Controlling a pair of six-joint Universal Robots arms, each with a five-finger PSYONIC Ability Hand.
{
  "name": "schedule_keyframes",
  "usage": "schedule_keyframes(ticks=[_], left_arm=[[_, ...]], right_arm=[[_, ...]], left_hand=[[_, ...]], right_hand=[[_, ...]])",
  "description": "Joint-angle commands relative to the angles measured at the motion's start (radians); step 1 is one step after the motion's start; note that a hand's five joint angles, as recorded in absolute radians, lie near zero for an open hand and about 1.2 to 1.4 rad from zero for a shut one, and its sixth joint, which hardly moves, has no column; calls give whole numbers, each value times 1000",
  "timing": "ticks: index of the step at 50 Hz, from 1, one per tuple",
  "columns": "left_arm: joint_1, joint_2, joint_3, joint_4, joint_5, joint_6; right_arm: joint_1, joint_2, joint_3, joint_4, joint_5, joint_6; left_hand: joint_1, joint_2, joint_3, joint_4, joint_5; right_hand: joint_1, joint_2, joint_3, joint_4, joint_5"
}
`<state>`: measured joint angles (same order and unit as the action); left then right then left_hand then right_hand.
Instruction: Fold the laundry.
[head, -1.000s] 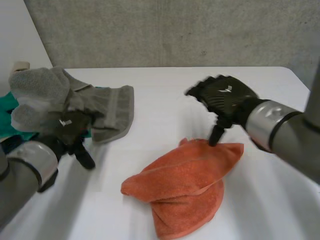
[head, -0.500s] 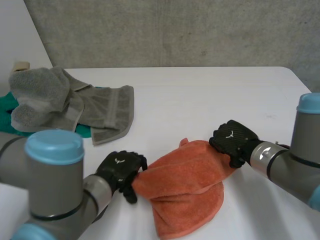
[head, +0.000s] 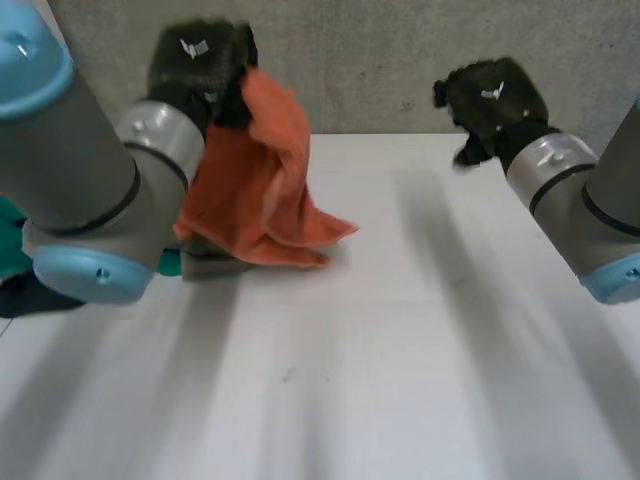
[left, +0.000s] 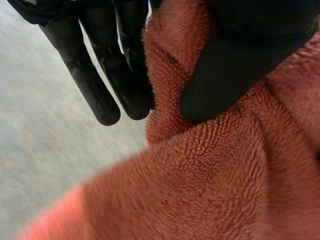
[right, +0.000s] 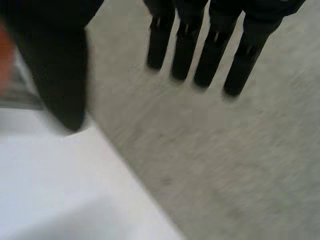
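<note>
The left hand (head: 200, 62) is clamped on the orange towel (head: 262, 185). It is held high over the far left part of the white table (head: 400, 350), which lies broad and bare in front of both arms. The left arm (head: 90, 190) is bent up steeply in the head view. That height looks meant to let the cloth hang free of the surface and drop open under its own weight.

The towel hangs in loose folds from one pinched part of its edge. Its lower end dangles close to the tabletop, and I cannot tell whether it touches. In the left wrist view the thumb (left: 235, 60) presses the terry against the fingers (left: 100, 85), a grip at the border rather than the middle.

The right hand (head: 490, 100) is raised near the far edge, well apart from the towel. Its fingers (right: 186, 47) are straight and spread from the thumb, holding nothing. It is probably free to take a second corner.

A bit of grey cloth (head: 212, 266) peeks out below the towel, beside a green cloth (head: 10, 240).
</note>
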<state>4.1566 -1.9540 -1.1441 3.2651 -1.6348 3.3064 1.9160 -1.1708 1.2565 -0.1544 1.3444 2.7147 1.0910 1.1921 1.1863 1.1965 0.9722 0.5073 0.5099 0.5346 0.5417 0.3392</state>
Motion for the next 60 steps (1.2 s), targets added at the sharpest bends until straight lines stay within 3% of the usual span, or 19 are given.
schedule_keyframes(ticks=[1, 7, 15, 26, 31, 37, 39, 41, 45, 47, 52, 55, 60], left_arm=[[39, -32, -232, 56, 36, 111], [48, 12, -313, 122, 27, 163], [22, 67, -332, 79, 23, 162], [-1, 141, -339, 33, 6, 151], [-3, 194, -336, -21, -19, 81], [0, 256, -345, -65, -23, -4], [0, 271, -356, -71, -25, -25], [7, 282, -362, -71, -25, -42], [22, 287, -359, -79, -28, -85], [25, 290, -356, -81, -33, -114], [31, 300, -361, -85, -33, -114], [50, 291, -365, -102, -25, -76], [99, 236, -401, -172, 9, 33]], right_arm=[[17, -1, 92, 228, -5, 94], [66, 75, 72, 256, -7, 468], [190, 218, -29, 276, 4, 730], [348, 453, -221, 253, 128, 743], [385, 545, -327, 196, 235, 754], [402, 576, -382, 170, 257, 780], [406, 573, -376, 168, 237, 787], [405, 568, -359, 167, 211, 789], [396, 560, -327, 162, 177, 804], [387, 557, -310, 156, 171, 815], [356, 499, -281, 164, 202, 766], [302, 377, -223, 173, 211, 608], [204, 139, -96, 239, 118, 196]], left_hand=[[305, 204, 210, 200, 250], [305, 204, 210, 200, 250], [305, 204, 210, 200, 250], [305, 204, 210, 200, 250], [305, 204, 210, 200, 250], [305, 204, 210, 200, 250], [305, 204, 210, 200, 250], [305, 204, 210, 200, 250], [305, 204, 210, 200, 250], [305, 204, 210, 200, 250], [305, 204, 210, 200, 250], [305, 204, 210, 200, 250], [305, 204, 210, 200, 250]], right_hand=[[-333, -335, -360, -367, -339], [-333, -335, -360, -367, -339], [-333, -335, -360, -367, -339], [-333, -335, -360, -367, -339], [-333, -335, -360, -367, -339], [-313, -315, -340, -347, -319], [-140, -142, -167, -174, -146], [186, 183, 158, 151, 179], [494, 492, 467, 460, 488], [887, 884, 859, 852, 880], [889, 886, 862, 855, 883], [889, 886, 862, 855, 883], [889, 886, 862, 855, 883]])
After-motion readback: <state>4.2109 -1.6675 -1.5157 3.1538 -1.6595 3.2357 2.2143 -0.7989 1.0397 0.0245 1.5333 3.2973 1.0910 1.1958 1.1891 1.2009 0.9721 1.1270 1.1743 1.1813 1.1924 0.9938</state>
